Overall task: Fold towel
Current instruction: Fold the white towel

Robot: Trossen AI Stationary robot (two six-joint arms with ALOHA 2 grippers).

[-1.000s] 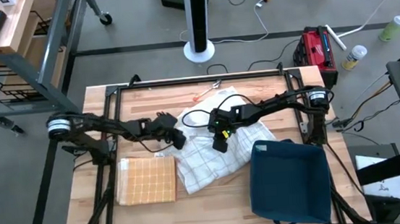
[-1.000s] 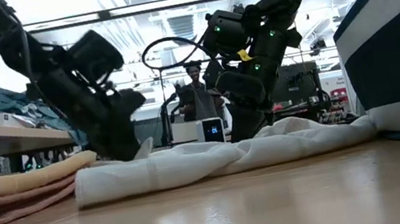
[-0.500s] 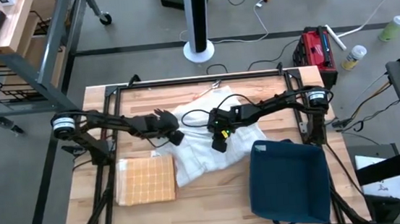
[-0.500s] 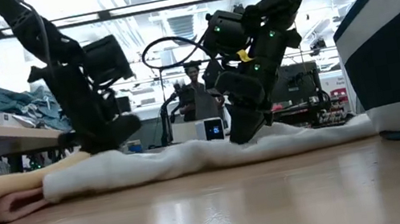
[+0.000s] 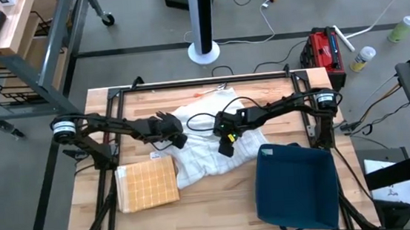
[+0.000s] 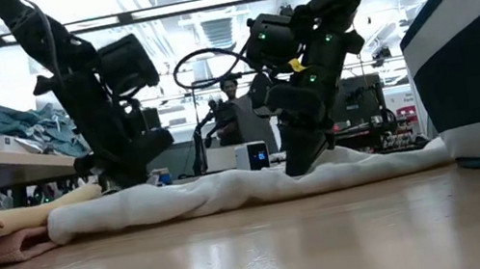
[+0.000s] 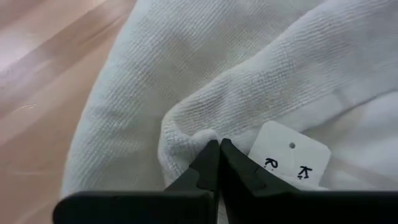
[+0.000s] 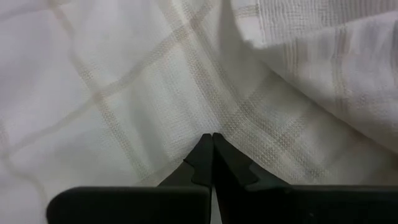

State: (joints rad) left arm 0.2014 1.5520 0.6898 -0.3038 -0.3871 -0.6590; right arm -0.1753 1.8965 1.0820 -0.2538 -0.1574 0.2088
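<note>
White towel (image 5: 212, 148) lay bunched between our grippers. Our left gripper (image 7: 219, 149) was pinched on a fold beside its tag (image 7: 291, 154); our right gripper (image 8: 212, 140) was clamped together on the checked cloth.

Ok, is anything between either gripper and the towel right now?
Nothing visible. The left gripper is shut on a fold of the towel beside its tag. The right gripper is shut with its tips against the checked cloth; whether it pinches any is unclear.
</note>
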